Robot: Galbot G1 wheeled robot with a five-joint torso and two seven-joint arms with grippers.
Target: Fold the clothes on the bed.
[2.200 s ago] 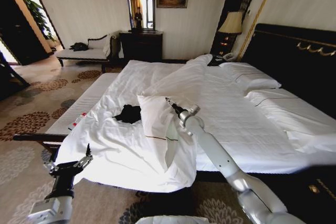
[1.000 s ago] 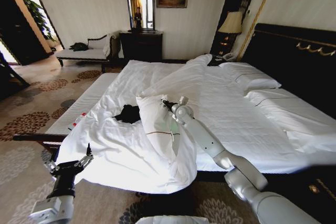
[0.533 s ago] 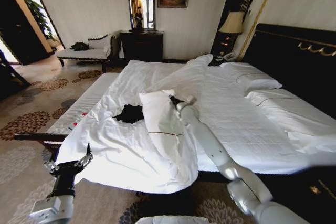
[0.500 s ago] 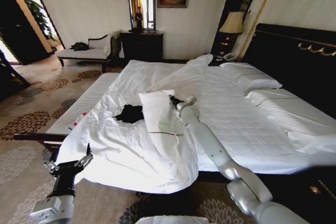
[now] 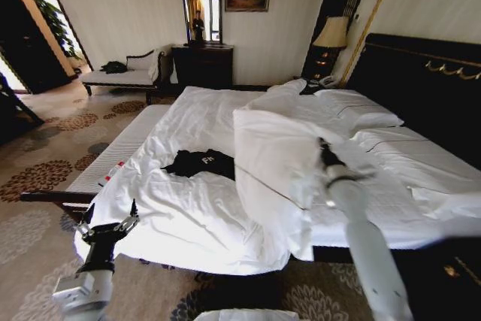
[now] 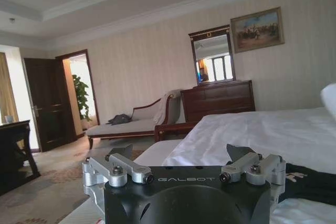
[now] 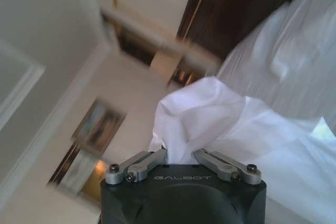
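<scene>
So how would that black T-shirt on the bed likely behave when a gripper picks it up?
Probably floppy: the black T-shirt lies crumpled, following the sheet's wrinkles on the bed. Likely light, barely denting the bedding. It would probably drape and bunch, much like the white duvet in the right gripper.

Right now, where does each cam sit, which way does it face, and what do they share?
Head: high on the robot, looking down over the bed; both arms show, left gripper low by the bed's corner, right gripper lifting white duvet.
Left wrist: low behind its open fingers, facing across the room.
Right wrist: behind its gripper, tilted up, fingers pinching duvet.
Shared: head and left wrist both show the T-shirt.
</scene>
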